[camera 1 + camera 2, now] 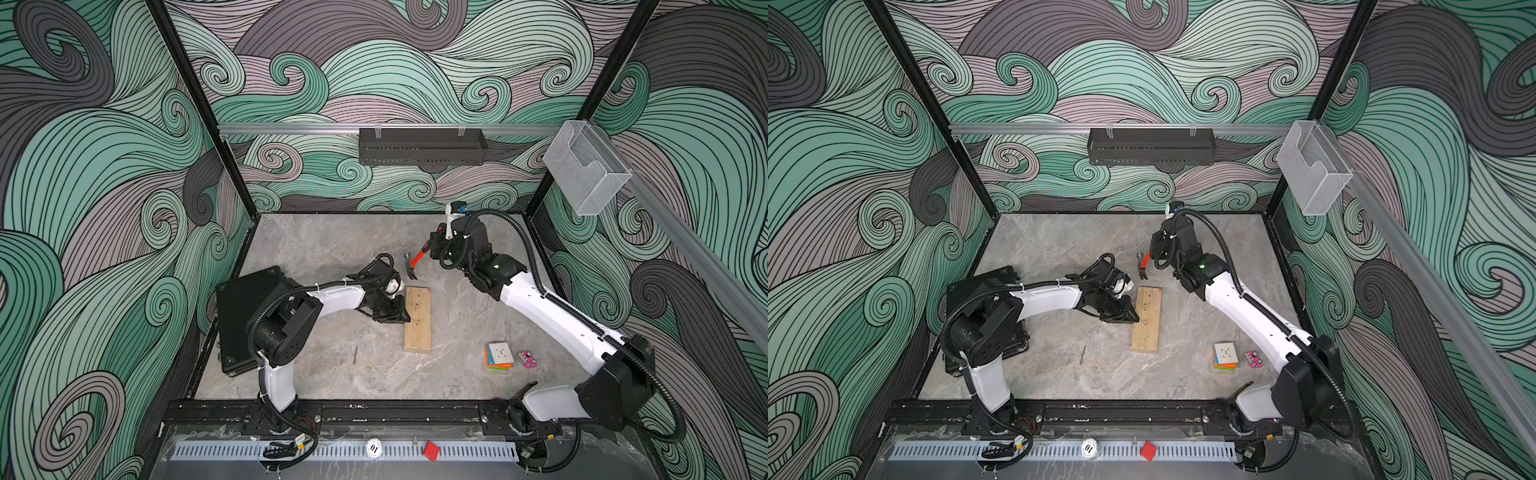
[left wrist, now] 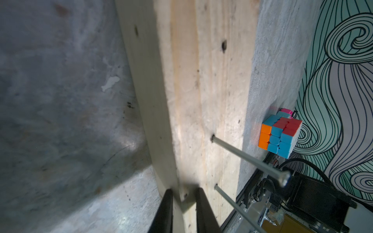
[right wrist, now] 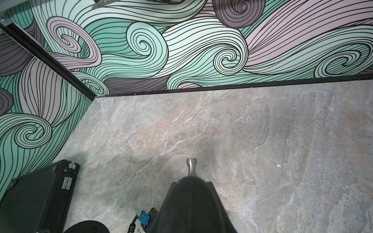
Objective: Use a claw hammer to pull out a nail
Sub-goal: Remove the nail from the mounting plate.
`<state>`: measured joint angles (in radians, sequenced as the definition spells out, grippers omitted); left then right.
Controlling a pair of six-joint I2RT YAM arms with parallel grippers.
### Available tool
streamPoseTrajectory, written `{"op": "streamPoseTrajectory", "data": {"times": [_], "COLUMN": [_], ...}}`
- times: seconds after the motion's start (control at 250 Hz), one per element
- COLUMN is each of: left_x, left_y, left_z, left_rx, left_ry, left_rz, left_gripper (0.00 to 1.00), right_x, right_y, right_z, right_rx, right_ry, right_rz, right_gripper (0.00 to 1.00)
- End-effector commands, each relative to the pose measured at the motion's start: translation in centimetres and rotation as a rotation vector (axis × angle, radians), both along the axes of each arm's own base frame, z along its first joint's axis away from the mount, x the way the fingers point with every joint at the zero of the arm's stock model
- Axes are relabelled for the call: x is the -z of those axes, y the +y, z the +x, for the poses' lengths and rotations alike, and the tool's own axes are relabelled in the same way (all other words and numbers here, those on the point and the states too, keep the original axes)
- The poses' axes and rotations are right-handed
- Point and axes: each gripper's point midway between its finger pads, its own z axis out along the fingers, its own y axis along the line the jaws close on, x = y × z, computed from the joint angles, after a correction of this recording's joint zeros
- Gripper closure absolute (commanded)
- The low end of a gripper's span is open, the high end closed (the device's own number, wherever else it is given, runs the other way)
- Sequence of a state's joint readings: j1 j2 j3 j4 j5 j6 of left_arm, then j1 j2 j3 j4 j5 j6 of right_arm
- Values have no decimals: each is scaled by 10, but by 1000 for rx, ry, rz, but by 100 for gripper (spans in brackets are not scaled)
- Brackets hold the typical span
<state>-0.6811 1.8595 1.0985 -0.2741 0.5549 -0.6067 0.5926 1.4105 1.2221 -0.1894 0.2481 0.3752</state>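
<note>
Two smooth steel nails (image 2: 248, 159) jut from the rough plank (image 1: 417, 320). Beyond its far end, right gripper (image 1: 435, 248) clamps the hammer (image 1: 417, 262) by its orange shaft. Left gripper (image 2: 184, 189), narrowly parted, straddles the plank's edge; grip unclear.

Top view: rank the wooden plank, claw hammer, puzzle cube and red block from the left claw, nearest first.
1. Pale wooden plank, right at the left claw.
2. Grey-headed, orange-shafted claw hammer, raised just beyond.
3. Multicoloured puzzle cube, to the right.
4. Red square block, front ledge.
</note>
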Motion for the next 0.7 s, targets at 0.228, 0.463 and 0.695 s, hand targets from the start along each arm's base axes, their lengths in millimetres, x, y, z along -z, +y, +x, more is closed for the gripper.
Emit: {"op": "streamPoseTrajectory", "data": {"times": [0.228, 0.463, 0.695], "left_x": [26, 26, 25], "left_y": [8, 8, 7], "left_z": [-3, -2, -1], "left_rx": [-19, -19, -20], "left_ry": [45, 47, 45], "left_rz": [98, 99, 98], "left_gripper": [83, 82, 82], "right_x": [-17, -4, 9], "right_y": [27, 33, 37], "right_z": [6, -2, -7], "right_rx": [-15, -28, -35], "right_ry": [-127, -116, -99], "right_rz": [58, 36, 23], "right_gripper": [96, 96, 96]}}
